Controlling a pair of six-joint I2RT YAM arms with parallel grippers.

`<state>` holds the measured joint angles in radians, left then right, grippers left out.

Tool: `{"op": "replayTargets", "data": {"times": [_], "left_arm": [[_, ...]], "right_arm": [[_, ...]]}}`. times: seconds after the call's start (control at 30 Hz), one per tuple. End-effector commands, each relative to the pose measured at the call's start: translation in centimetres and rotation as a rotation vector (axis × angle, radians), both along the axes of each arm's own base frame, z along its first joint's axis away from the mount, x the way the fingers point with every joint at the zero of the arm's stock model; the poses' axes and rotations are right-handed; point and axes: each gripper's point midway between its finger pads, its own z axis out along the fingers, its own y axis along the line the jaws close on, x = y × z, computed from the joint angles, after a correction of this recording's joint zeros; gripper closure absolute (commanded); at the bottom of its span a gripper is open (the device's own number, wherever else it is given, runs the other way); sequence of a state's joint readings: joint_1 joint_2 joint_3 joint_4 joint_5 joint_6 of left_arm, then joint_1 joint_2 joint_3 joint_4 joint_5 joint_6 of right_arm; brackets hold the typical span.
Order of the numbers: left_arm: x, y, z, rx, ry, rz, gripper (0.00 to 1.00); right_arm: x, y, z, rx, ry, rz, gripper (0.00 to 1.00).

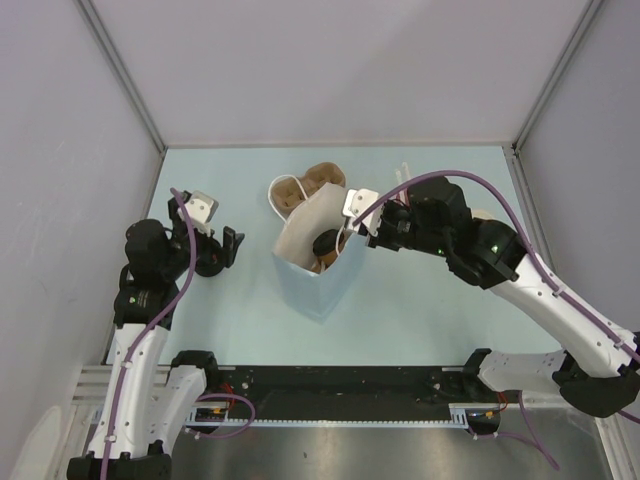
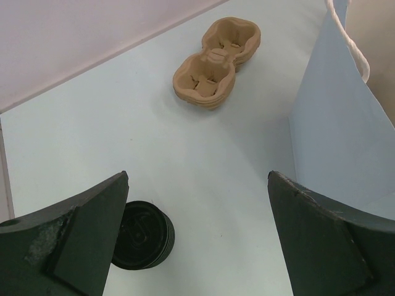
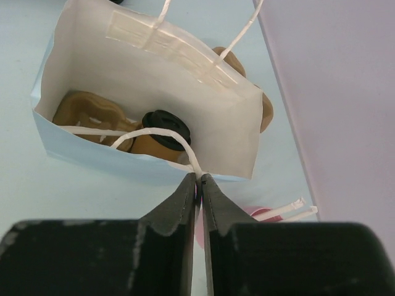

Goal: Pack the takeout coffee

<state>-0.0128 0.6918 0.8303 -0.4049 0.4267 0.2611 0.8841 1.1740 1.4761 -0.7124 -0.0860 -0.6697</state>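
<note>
The takeout coffee (image 3: 165,126), a tan paper cup with a black lid on it, stands inside an open light-blue paper bag (image 3: 123,61) with a white lining. It sits beside a tan pulp carrier (image 3: 92,111) in the bag. From above, the lid (image 1: 327,243) shows through the bag's mouth (image 1: 310,275). My right gripper (image 3: 199,179) is shut on the bag's near white twisted handle (image 3: 154,132) at the rim, seen at the bag's right side (image 1: 352,228). My left gripper (image 2: 197,179) hangs wide open, well left of the bag, holding nothing.
A stack of black lids (image 2: 143,234) lies just under my left finger. Stacked pulp cup carriers (image 2: 216,61) sit behind the bag. A pink cup (image 3: 259,213) with white straws (image 3: 290,208) stands under my right gripper. Grey walls enclose the table.
</note>
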Motion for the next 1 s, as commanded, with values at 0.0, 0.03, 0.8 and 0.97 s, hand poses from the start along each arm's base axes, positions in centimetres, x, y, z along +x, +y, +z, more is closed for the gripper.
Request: {"op": "replayTargets", "data": {"times": [0.0,0.03,0.8,0.97], "left_arm": [[0.0,-0.3,1.0,-0.026,-0.035,-0.012,0.01],[0.1,0.4,0.9,-0.026,-0.035,0.012,0.00],[0.1,0.4,0.9,-0.028,-0.034,0.013,0.00],[0.1,0.4,0.9,-0.028,-0.034,0.011,0.01]], "right_arm": [[0.4,-0.8,1.7,0.033,-0.060,-0.030,0.89],[0.4,-1.0,1.8,0.038,-0.062,-0.035,0.90],[2.4,-2.8,2.8,0.075,-0.097,-0.143,1.00],[3.9,-3.5,3.2,0.094,-0.112,-0.214,1.00]]}}
